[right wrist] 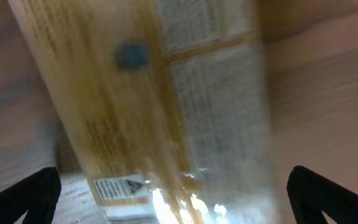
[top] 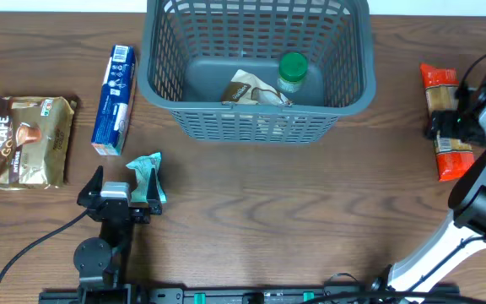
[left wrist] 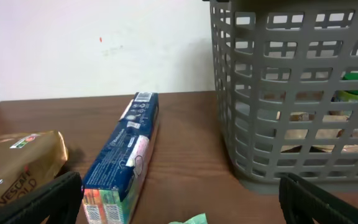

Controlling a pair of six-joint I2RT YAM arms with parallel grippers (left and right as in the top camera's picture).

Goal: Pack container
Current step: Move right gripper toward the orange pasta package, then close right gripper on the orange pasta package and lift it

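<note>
The container, a grey-teal slatted basket [top: 251,125], stands at the back centre and holds a brown packet [top: 251,91] and a green-lidded jar [top: 293,73]. In the left wrist view its wall [left wrist: 291,93] is on the right. My left gripper [top: 123,192] is open [left wrist: 179,202] low over the table, with a small teal packet [top: 148,176] beside it, whose tip shows between the fingers [left wrist: 188,219]. My right gripper [top: 462,123] is open [right wrist: 176,196] and straddles a long orange-and-clear packet [top: 445,127], which fills the right wrist view [right wrist: 166,106], blurred.
A blue box [top: 113,100] lies left of the basket and shows in the left wrist view [left wrist: 123,158]. A gold Nescafe pouch [top: 25,139] lies at the far left, also in the left wrist view [left wrist: 17,165]. Cables run along the front edge.
</note>
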